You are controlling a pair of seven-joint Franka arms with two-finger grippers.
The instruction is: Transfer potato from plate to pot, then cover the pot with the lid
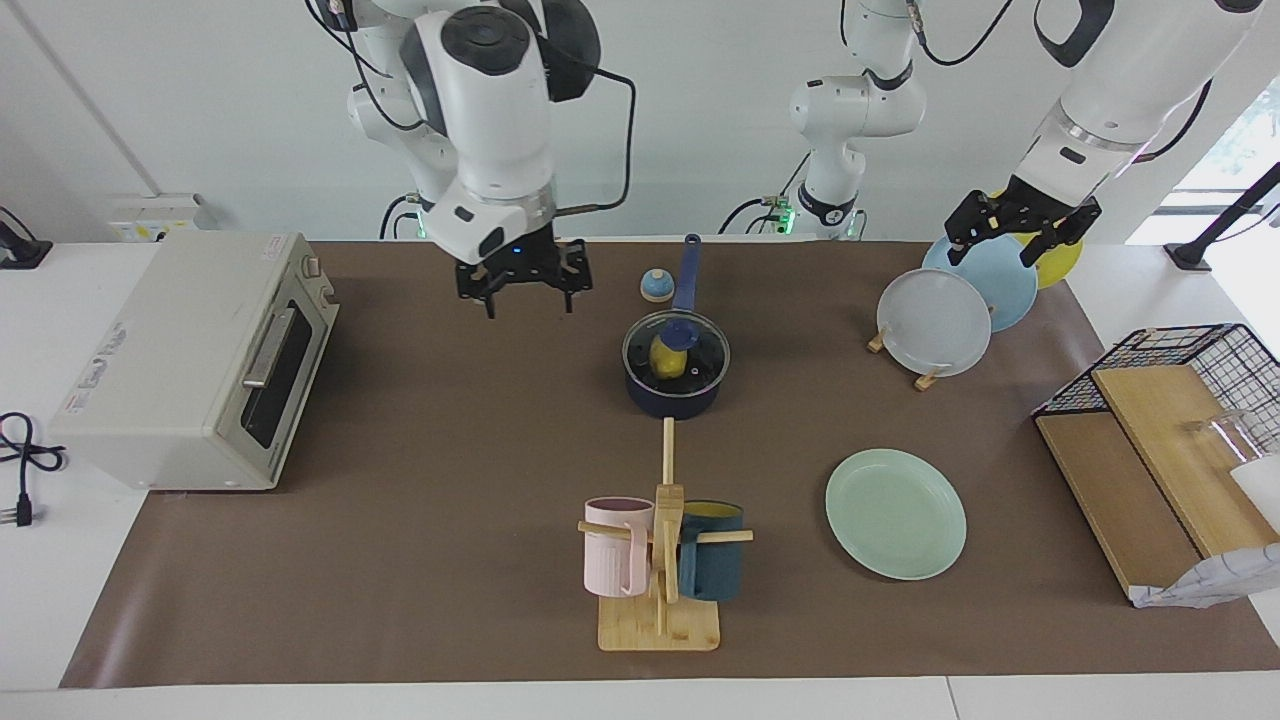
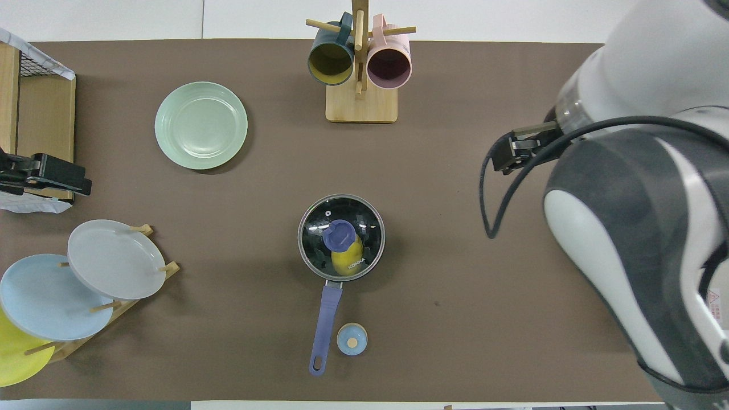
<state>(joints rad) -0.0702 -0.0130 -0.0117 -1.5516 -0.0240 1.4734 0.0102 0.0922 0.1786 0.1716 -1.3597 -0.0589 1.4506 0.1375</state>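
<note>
The yellow potato [image 1: 667,358] lies inside the navy pot [image 1: 680,402] and shows through the clear glass lid [image 1: 703,347], which sits flat on the pot with its blue knob on top. The overhead view shows the same potato [image 2: 345,263], lid [image 2: 365,221] and pot handle [image 2: 327,319], which points toward the robots. The mint-green plate [image 1: 895,512] is empty; it also shows in the overhead view [image 2: 201,125]. My right gripper [image 1: 528,292] is open and empty, raised beside the pot toward the toaster oven. My left gripper [image 1: 1000,245] is open and empty over the upright plates.
A small blue-domed bell [image 1: 656,286] stands next to the pot handle. A toaster oven [image 1: 200,360] is at the right arm's end. A mug rack [image 1: 660,560] with a pink and a teal mug stands farther out. Upright plates [image 1: 935,322] and a wire basket [image 1: 1190,360] are at the left arm's end.
</note>
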